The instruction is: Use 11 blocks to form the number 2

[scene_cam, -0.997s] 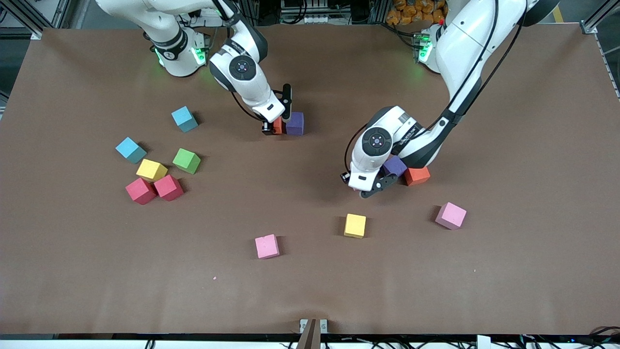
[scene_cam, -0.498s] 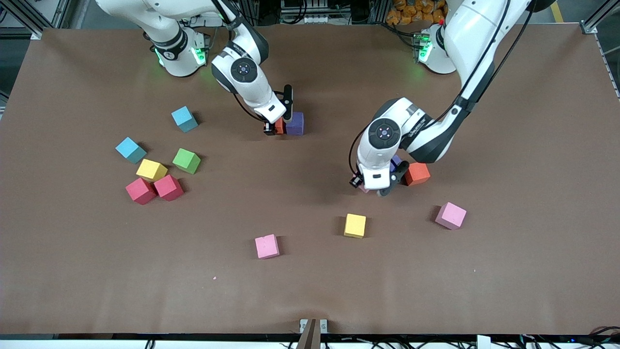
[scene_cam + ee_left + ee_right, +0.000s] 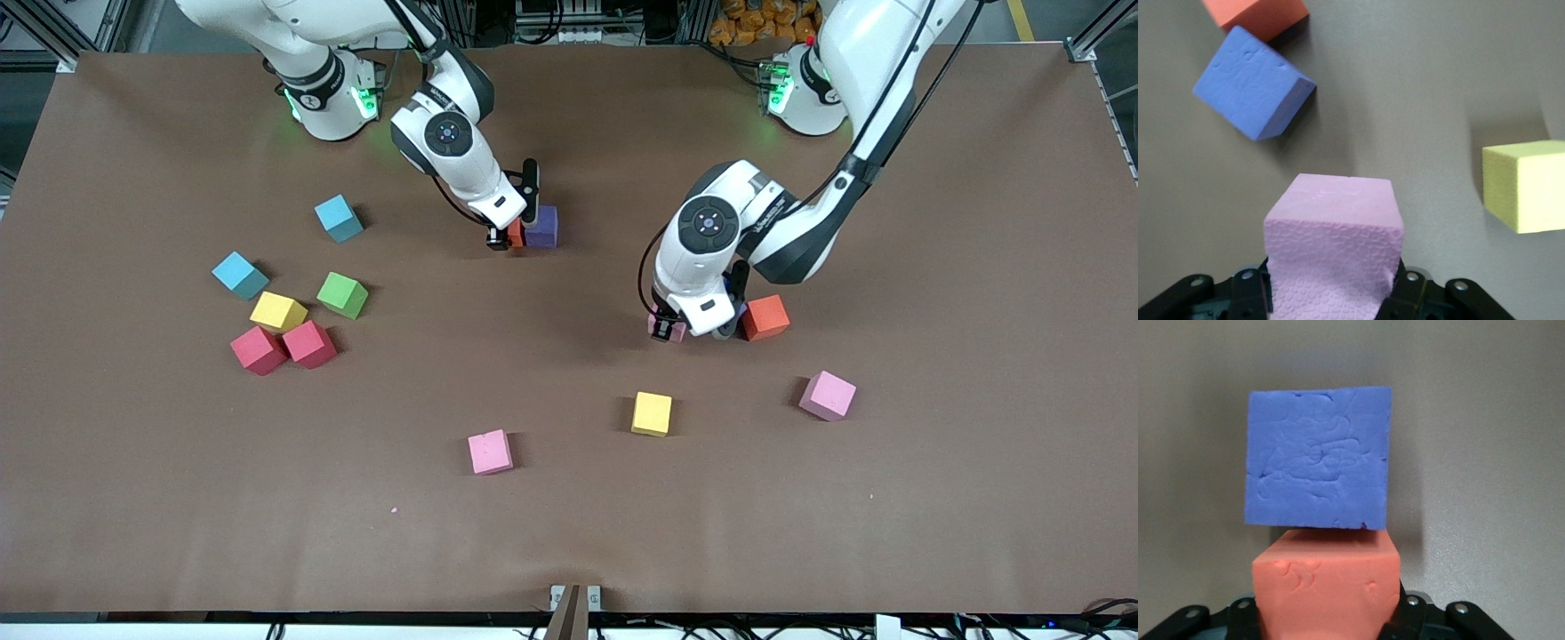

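Note:
My right gripper point(image 3: 508, 235) point(image 3: 1328, 613) is shut on an orange block point(image 3: 513, 230) point(image 3: 1325, 587), which sits flush against a purple block point(image 3: 542, 227) point(image 3: 1318, 457) on the table. My left gripper point(image 3: 673, 330) point(image 3: 1331, 293) is shut on a pink block point(image 3: 669, 330) point(image 3: 1331, 240), well above the table. Beside it lie a second purple block point(image 3: 1251, 83), mostly hidden by the hand in the front view, and a second orange block point(image 3: 765, 317) point(image 3: 1258, 15). No number 2 shape shows.
Toward the right arm's end lie two light-blue cubes point(image 3: 339, 218) point(image 3: 240, 275), a green block point(image 3: 342, 295), a yellow block point(image 3: 278, 312) and two red blocks point(image 3: 259, 349) point(image 3: 309, 344). Nearer the camera are a pink block point(image 3: 490, 452), a yellow block point(image 3: 652, 413) point(image 3: 1525, 183) and another pink block point(image 3: 828, 396).
The left hand has turned at the wrist and shifted slightly toward the robots' bases with the pink block, now covering most of the purple block beside it. The right arm has barely moved.

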Controlling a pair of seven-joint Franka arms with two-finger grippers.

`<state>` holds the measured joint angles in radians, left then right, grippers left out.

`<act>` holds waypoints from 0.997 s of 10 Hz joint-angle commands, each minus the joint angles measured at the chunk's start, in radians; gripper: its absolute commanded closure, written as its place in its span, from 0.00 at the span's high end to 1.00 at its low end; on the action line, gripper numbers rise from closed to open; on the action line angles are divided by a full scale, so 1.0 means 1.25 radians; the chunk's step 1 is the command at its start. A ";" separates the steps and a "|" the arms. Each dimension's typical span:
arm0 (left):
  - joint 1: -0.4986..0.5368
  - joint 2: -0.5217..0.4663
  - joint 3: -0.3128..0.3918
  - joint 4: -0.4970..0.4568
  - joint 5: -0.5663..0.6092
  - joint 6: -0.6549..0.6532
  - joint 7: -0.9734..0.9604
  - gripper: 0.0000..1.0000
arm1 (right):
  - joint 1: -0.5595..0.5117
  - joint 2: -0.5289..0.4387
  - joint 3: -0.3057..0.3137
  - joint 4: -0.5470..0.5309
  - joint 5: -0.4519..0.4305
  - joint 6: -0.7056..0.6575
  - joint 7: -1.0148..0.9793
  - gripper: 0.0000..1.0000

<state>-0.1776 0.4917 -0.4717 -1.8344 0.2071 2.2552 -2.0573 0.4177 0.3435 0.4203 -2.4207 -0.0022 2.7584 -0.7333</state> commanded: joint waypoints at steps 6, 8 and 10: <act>0.029 -0.040 -0.043 -0.050 -0.056 0.024 -0.128 0.00 | 0.013 -0.001 -0.002 -0.002 -0.009 0.010 0.000 0.45; 0.024 -0.040 -0.061 -0.050 -0.056 0.024 -0.168 0.00 | 0.016 -0.001 -0.002 -0.002 -0.009 0.011 0.000 0.45; 0.017 -0.030 -0.064 -0.050 -0.056 0.026 -0.208 0.00 | 0.017 -0.001 -0.002 -0.002 -0.009 0.012 -0.001 0.46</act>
<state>-0.1556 0.4724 -0.5487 -1.8722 0.1570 2.2750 -2.2855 0.4269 0.3436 0.4210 -2.4205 -0.0031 2.7622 -0.7334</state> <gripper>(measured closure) 0.405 0.383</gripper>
